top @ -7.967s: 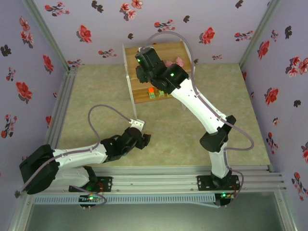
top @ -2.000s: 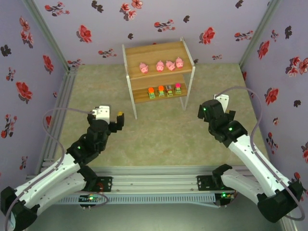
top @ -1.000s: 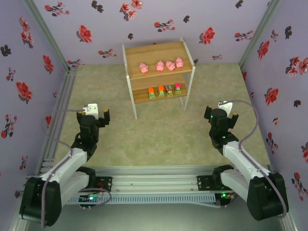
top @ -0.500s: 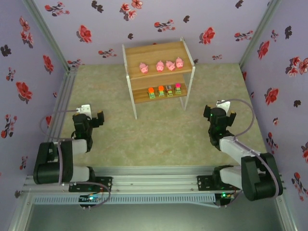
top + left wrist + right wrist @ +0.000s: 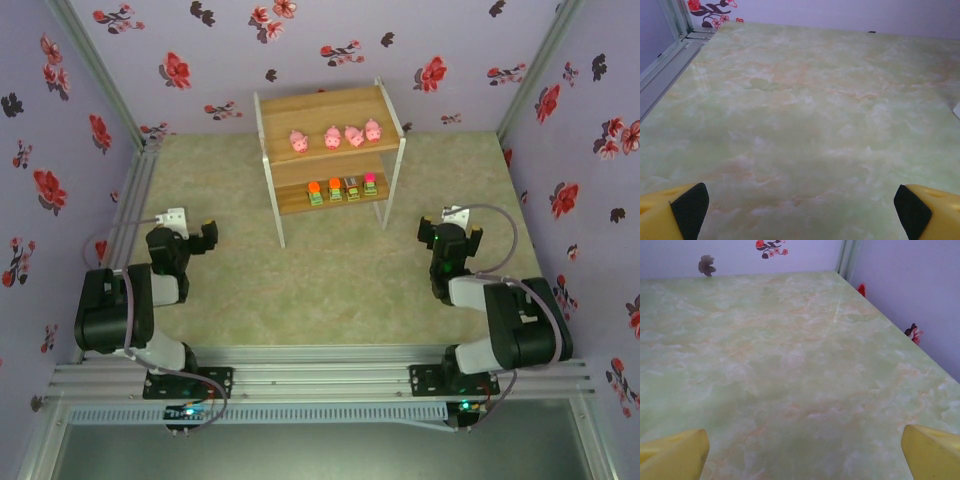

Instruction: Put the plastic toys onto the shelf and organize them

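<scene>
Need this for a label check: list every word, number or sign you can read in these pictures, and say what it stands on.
No text can be read anywhere.
Shelf: bare wooden boards, no lettering.
Pink pigs and blocks: too small to tell whether they carry any marking.
Walls: flower prints, no words or numbers.

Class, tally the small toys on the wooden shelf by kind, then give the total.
Pink plastic pig figures: 4
Small green-based plastic blocks: 4
Total: 8
</scene>
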Motion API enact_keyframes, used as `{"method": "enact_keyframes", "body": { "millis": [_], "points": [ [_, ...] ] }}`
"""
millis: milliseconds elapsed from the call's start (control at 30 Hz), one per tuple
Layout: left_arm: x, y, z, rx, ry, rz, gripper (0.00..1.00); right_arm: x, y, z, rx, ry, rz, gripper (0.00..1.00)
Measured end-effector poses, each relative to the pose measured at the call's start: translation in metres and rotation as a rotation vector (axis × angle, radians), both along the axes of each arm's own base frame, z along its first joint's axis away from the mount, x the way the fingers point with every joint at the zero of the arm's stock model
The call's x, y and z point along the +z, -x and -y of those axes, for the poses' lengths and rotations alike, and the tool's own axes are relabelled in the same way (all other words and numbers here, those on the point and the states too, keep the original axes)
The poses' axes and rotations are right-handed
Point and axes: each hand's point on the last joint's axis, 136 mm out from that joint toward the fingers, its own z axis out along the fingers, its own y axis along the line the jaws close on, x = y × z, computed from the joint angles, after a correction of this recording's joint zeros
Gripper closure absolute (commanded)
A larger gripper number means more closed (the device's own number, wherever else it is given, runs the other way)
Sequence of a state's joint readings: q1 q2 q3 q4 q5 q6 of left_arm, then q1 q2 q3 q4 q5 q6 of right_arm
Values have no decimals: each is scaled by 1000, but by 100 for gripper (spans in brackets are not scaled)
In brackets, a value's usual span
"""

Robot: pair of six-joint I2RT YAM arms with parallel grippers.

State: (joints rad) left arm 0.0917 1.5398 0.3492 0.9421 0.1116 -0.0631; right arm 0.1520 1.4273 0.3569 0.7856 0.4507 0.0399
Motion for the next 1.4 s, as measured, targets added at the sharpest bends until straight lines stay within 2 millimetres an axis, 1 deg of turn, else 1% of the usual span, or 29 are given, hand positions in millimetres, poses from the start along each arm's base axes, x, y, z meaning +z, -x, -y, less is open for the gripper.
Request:
{"method": "enact_keyframes", "body": {
  "millis": [100, 333, 533, 733, 967, 1400],
  "points": [
    [0, 0, 1, -7, 2, -1, 0, -6, -5, 4, 8, -14, 9, 1],
    [-3, 1, 4, -17, 2, -13, 0, -32, -9, 10, 49, -72, -54, 1],
    [-5, 0, 7, -19, 0, -27, 0, -29, -14, 6, 77, -94, -40, 1],
    [-5, 0, 7, -19, 0, -30, 0, -29, -14, 4, 87, -101, -41, 1],
    [-5, -1, 12, -40, -26, -30, 0, -29, -14, 5, 86, -102, -40, 1],
    [-5, -1, 12, -41, -38, -30, 0, -29, -14, 5, 86, -102, -40, 1]
  ]
}}
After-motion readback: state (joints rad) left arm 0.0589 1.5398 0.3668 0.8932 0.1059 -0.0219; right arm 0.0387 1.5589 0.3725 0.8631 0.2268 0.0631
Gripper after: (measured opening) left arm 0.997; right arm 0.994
